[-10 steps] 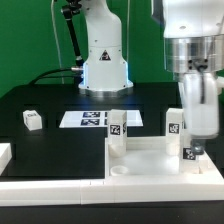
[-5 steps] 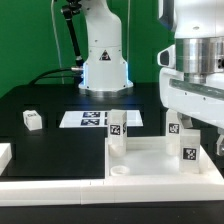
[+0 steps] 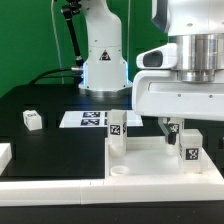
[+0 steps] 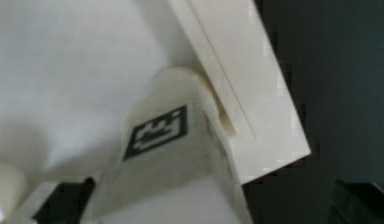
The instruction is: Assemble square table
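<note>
The square table's white slab (image 3: pixel 150 160) lies at the front of the exterior view, rim up. Three white tagged legs stand in its corner sockets: one at the back left (image 3: pixel 117 128), one at the back right (image 3: pixel 172 128) and one at the front right (image 3: pixel 192 155). A fourth leg (image 3: pixel 33 119) lies loose on the black table at the exterior view's left. My gripper (image 3: pixel 186 128) hangs open just above the front right leg. In the wrist view that leg (image 4: pixel 159 135) stands between my spread fingers (image 4: pixel 64 200), against the slab's rim (image 4: pixel 233 70), and the gripper (image 4: pixel 207 205) holds nothing.
The marker board (image 3: pixel 92 119) lies flat behind the slab. Long white border rails (image 3: pixel 50 182) run along the front and the exterior view's left. The robot's base (image 3: pixel 103 55) stands at the back.
My gripper held the front right leg upright in its socket one second ago. It has since let go and turned, and the leg stays standing.
</note>
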Robot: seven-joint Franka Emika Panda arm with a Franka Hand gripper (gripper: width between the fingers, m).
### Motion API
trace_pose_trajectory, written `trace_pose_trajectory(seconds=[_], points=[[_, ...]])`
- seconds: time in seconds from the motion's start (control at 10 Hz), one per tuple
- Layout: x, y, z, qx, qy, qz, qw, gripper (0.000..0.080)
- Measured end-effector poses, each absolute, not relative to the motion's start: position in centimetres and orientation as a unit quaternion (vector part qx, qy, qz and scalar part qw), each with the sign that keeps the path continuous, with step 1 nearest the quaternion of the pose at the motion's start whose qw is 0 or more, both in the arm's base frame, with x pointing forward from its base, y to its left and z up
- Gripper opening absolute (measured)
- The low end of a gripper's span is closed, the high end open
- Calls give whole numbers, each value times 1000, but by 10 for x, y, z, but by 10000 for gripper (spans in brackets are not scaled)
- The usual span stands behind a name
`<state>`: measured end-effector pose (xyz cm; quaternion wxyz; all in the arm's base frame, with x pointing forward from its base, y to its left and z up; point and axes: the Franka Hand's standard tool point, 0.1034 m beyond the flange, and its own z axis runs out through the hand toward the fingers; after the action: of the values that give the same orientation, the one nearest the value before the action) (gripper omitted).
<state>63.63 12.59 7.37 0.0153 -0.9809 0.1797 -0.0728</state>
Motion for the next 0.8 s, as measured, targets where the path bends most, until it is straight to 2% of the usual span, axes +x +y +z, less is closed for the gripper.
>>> trace_pose_trajectory(seconds=[0.1, 0.2, 0.4, 0.5, 0.6, 0.8], points=[[636, 125, 73, -981, 181, -72, 15, 649], [636, 125, 73, -978, 195, -72, 16, 611], [636, 124, 72, -978, 196, -71, 15, 338], [635, 120, 71, -969, 235, -70, 15, 338], [635, 119, 71, -958, 278, -69, 18, 294], [635, 116, 70, -937, 341, -67, 21, 294]])
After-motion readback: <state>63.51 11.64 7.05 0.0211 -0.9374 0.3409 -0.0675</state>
